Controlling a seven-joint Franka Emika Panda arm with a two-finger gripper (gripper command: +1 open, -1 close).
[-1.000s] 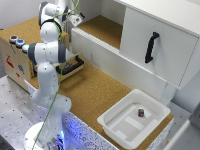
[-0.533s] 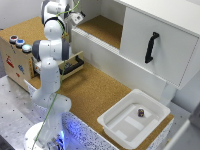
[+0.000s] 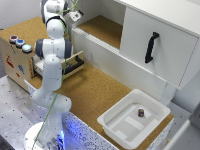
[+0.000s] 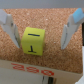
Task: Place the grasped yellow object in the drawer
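Half a second on, little has moved. In the exterior view the Panda arm (image 3: 52, 55) is reared up in almost the same pose as in the two earlier pictures, its fingers (image 3: 75, 15) high over the cork-topped desk (image 3: 95, 90).

The wrist view shows the fingers (image 4: 8, 30) spread wide, one on each side of the yellow cube (image 4: 33, 40), with bare cork visible between each finger and the cube. Neither finger touches it. The cube is marked with a black T and appears to rest on the cork just beside a pale board edge (image 4: 35, 74) printed with red digits. The fingers are released and grip nothing.

The drawer (image 3: 77, 67) stands pulled out of the plywood box (image 3: 15, 60), its black bar handle facing outward. It is well apart from the fingers, lower and nearer the arm's base. The exterior view is too coarse to pick out the cube. No drawer wall or handle shows around the cube in the wrist view, so it seems to lie outside the drawer.

For the task, the pause suggests that no carry is under way and the placing is not yet done. On this evidence, the fingers would have to close on the cube's two side faces before any move toward the drawer. The wide gap on the right side leaves room for the cube to be nudged as they close.
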